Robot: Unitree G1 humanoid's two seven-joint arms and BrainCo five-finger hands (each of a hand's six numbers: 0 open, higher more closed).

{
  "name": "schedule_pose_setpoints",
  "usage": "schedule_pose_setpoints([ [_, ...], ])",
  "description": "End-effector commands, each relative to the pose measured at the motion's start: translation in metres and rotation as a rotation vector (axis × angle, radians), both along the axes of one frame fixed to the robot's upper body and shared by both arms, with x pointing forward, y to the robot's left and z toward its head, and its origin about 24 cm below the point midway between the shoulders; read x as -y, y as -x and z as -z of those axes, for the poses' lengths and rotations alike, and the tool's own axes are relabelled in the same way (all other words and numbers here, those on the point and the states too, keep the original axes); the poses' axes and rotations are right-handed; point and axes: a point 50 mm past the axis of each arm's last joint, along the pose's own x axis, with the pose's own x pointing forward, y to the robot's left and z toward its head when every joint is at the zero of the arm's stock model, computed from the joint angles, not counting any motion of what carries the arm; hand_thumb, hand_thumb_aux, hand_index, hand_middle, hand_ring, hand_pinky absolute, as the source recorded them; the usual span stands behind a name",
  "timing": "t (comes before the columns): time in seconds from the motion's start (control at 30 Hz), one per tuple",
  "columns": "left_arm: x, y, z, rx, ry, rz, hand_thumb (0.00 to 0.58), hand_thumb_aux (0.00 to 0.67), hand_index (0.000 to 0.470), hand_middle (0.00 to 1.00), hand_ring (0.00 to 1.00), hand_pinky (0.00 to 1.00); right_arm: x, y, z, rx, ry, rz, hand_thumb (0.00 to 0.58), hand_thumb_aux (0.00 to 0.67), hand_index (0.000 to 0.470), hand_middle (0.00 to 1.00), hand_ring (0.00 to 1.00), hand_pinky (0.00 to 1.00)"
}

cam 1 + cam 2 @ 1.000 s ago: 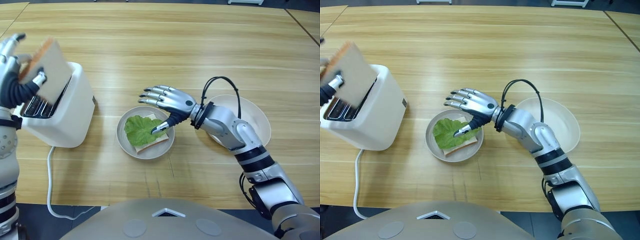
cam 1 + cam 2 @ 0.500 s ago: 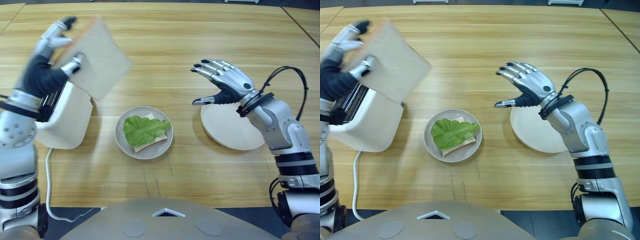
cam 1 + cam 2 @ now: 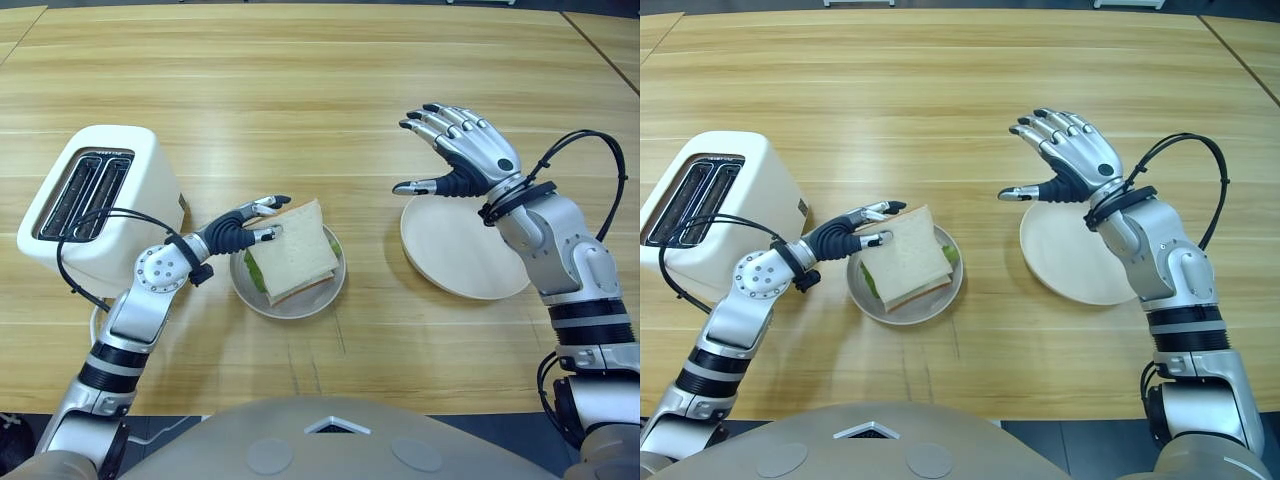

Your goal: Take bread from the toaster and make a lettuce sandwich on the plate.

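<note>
On a wooden table (image 3: 300, 80), a lettuce sandwich lies on the grey plate (image 3: 300, 308) at lower centre of the frame. The top bread slice (image 3: 300, 252) is laid over the lettuce (image 3: 253, 275), of which green edges are seen at the slice's left side and, in the right eye view, at its right side as well. The crust of a lower slice (image 3: 312, 290) is seen beneath.

The left hand (image 3: 240, 228) is held at the top slice's upper-left edge, its fingers (image 3: 272, 203) straight and open and its thumb at that edge.

The right hand (image 3: 468, 150) is held in the upper right of the frame, above the far rim of a cream plate (image 3: 470, 275), its fingers spread apart and nothing in them.

The white toaster (image 3: 110, 215) stands at the left of the frame, beside the grey plate, with two dark slots on top. A small dark label (image 3: 802, 208) is seen on its side wall; its writing is too small to be read.
</note>
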Motion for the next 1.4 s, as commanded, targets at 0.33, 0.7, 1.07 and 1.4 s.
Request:
schedule_pose_setpoints([
  [0.33,-0.003,-0.017,-0.004,0.179,-0.11,-0.091,0.0,0.0,0.0,0.0,0.0,0.0,-0.013,0.003,0.011,-0.046,-0.003,-0.055,0.0,0.0,0.0,0.0,0.0,0.0],
  [0.7,-0.036,0.061,-0.097,0.354,0.138,-0.048,0.58,0.67,0.47,0.3,0.3,0.3,-0.029,0.039,0.032,-0.375,-0.132,-0.284,0.438,0.339,0.238,0.0,0.0,0.0],
  [1.07,-0.051,0.136,0.003,-0.245,-0.08,0.282,0.58,0.67,0.47,1.0,1.0,1.0,-0.05,0.117,0.078,-1.033,-0.225,-0.513,0.58,0.67,0.47,1.0,1.0,1.0],
  [1.4,-0.04,0.098,0.075,-0.347,-0.217,0.219,0.58,0.67,0.47,1.0,1.0,1.0,-0.075,0.114,0.12,-1.05,-0.12,-0.503,0.58,0.67,0.47,1.0,1.0,1.0],
])
